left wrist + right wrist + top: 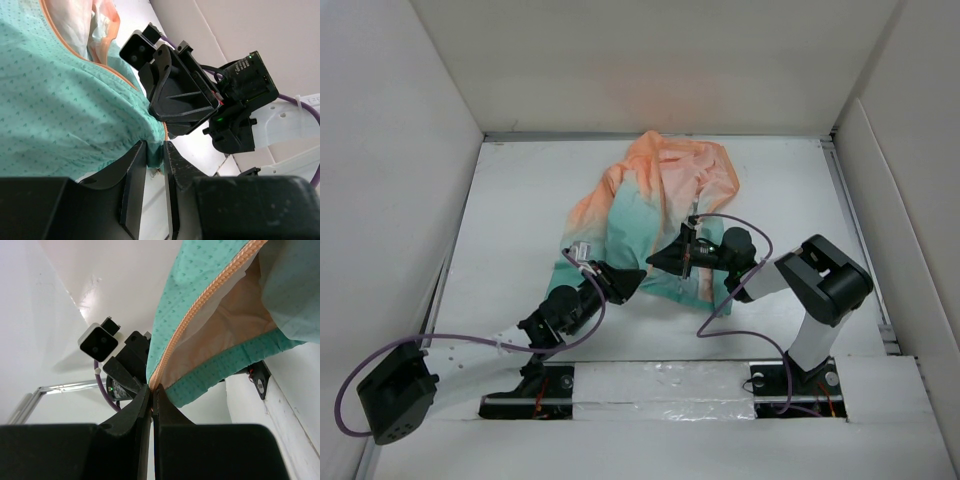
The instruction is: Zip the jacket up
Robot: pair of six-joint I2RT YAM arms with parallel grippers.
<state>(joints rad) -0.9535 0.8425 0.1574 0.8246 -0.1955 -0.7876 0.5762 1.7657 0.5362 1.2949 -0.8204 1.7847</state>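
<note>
Two robot arms reach across a white table to a jacket. Nearest, the left gripper has its jaws partly open at the teal hem, with fabric between them. Just beside it, the right gripper has its jaws almost together, clamped at the bottom end of the orange zipper. Beyond them the jacket lies crumpled mid-table, teal toward the arms and orange at the far end.

By the look of it, zipping has barely begun — above the right jaws the teeth edge an open front with pale lining showing, so nearly the whole run is left. Whether the slider sits in the jaws, or both zipper halves meet there, is hidden — the zipper's upper end is lost in folds.
</note>
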